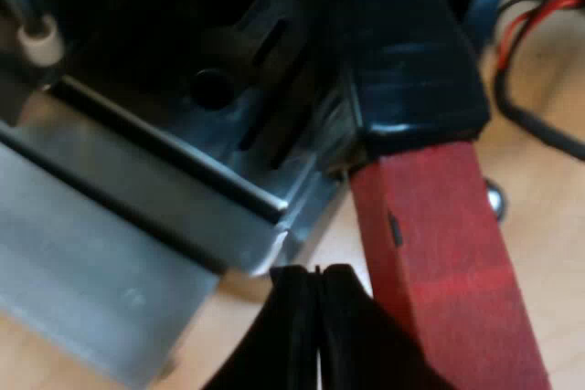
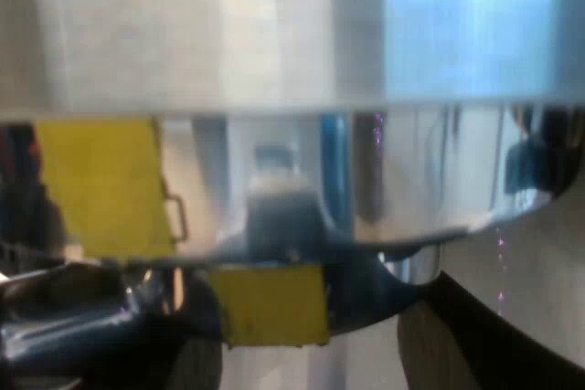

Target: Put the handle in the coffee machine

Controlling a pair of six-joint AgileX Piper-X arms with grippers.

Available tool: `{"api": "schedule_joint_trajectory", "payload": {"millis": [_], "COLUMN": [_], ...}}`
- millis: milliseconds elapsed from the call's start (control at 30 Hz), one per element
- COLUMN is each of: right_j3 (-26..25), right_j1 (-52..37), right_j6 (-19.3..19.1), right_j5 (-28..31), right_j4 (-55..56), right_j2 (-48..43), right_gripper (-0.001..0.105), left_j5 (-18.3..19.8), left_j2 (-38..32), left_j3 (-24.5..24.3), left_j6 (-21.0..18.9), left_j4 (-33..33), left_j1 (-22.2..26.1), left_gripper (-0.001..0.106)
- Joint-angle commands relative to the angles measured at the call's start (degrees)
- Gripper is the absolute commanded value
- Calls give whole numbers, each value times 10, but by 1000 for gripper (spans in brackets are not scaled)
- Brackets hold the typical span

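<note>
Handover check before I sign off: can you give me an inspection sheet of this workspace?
Surface: light wooden tabletop.
Job's things: brushed-steel espresso machine; dark holder handle with red end at its front, locking not visible.
Clutter: small shiny metal knob by the red end.
Grippers: left gripper shut, holding nothing, beside the red end.
Cables: black and red leads on the wood.
Surroundings: polished metal surface close up, with yellow reflections.

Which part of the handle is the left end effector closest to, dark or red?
The red end: the left end effector, shut, sits beside it; the dark part lies farther, toward the machine.
</note>
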Motion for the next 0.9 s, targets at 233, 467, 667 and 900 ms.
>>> {"api": "schedule_joint_trajectory", "payload": {"millis": [233,467,667,900], "right_j3": [-8,-8,-8,-8], "right_j1": [-2,-2,-2,0], "right_j6": [-2,-2,-2,-2], "right_j5": [-6,-6,-6,-3], "right_j4": [-35,-35,-35,-23], "right_j2": [-7,-7,-7,-7], "right_gripper": [47,47,47,47], "left_j5": [66,101,122,121], "left_j2": [-34,-34,-34,-34], "left_j3": [-3,-3,-3,-3], "left_j6": [0,-26,-28,-28], "left_j4": [65,80,90,90], "left_j1": [-50,-122,-130,-128], "left_gripper": [1,1,1,1]}}
